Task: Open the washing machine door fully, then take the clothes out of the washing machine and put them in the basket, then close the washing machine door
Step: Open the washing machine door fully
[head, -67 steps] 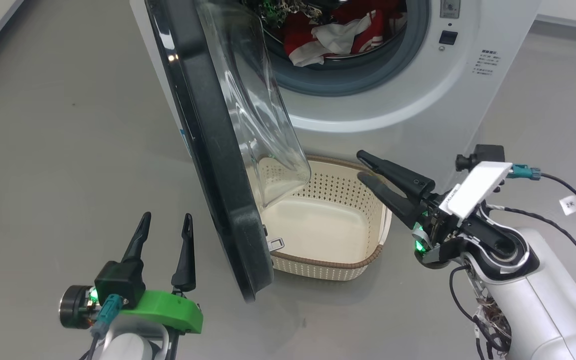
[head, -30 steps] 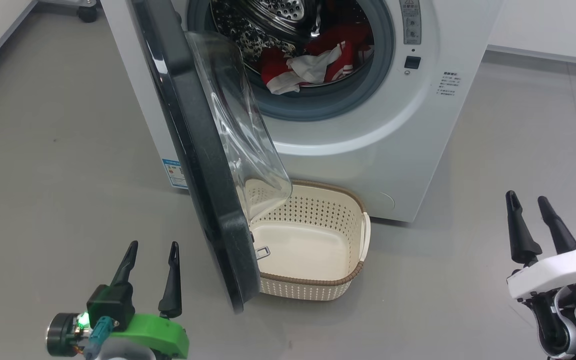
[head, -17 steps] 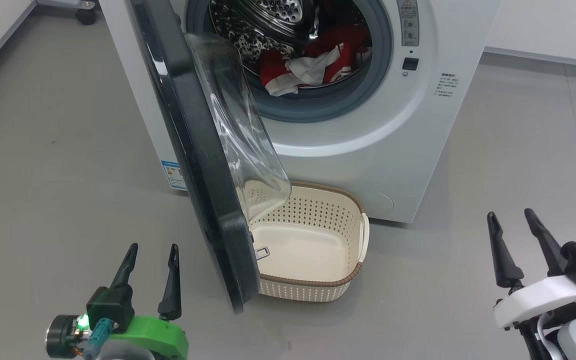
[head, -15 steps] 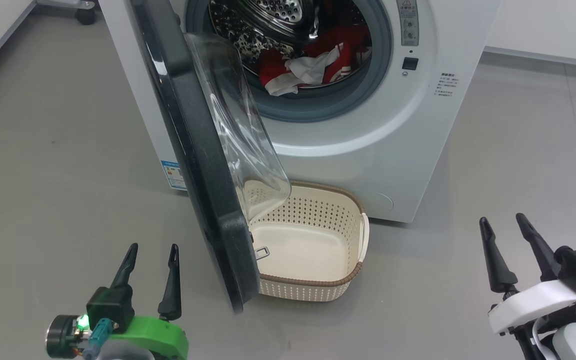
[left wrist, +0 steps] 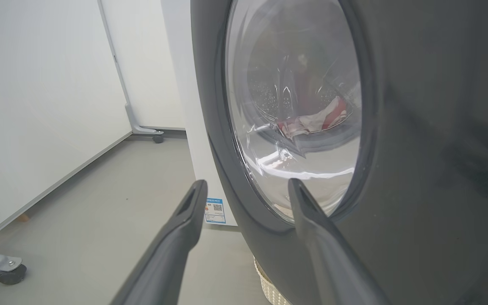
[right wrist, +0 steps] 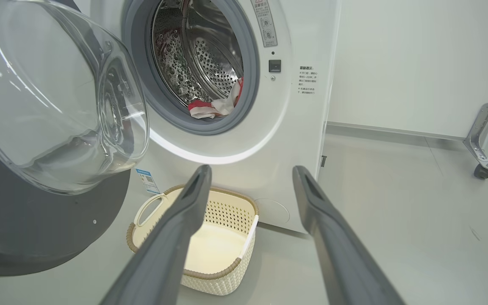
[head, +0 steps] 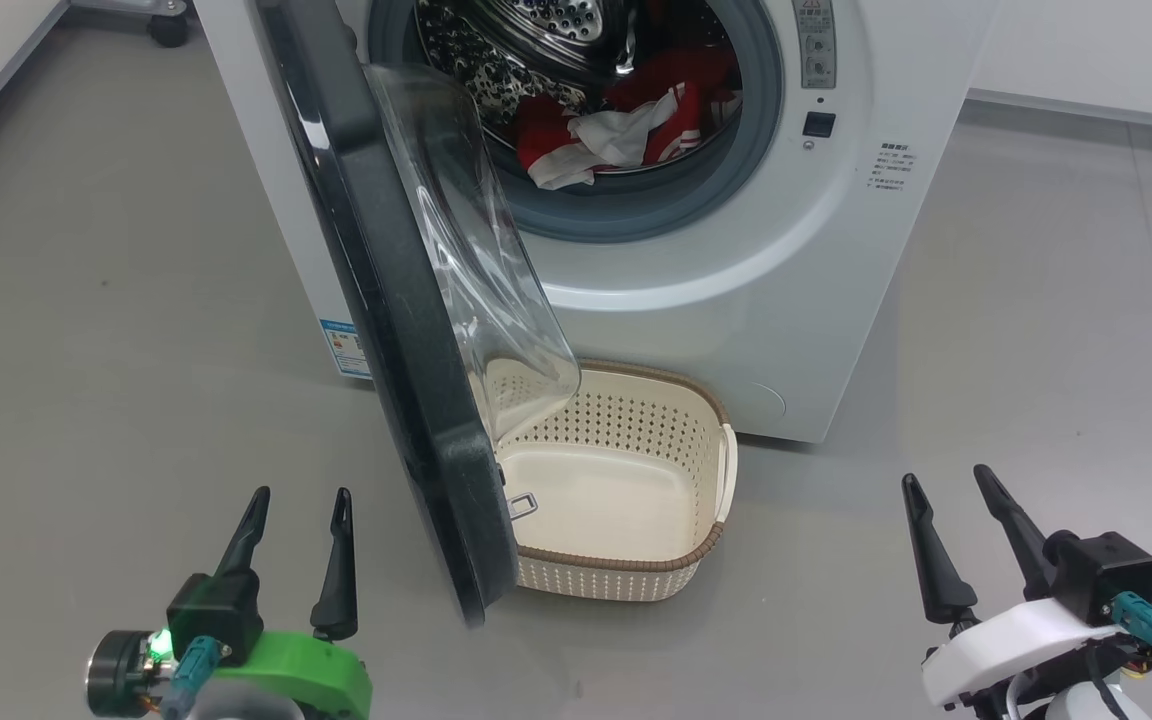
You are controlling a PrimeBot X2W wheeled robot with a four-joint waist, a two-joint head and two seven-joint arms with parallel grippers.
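The left gripper [head: 301, 493] and right gripper [head: 944, 476] stand wide, empty; the washing machine door [head: 386, 300], only half-swung, overhangs the basket [head: 596, 585] and could block dropped clothes [head: 626, 130]

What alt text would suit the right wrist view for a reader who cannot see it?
A white washing machine stands with its round black door open at the left, red-and-white clothes lying in its drum. A cream basket sits empty on the floor below, past the open right gripper.
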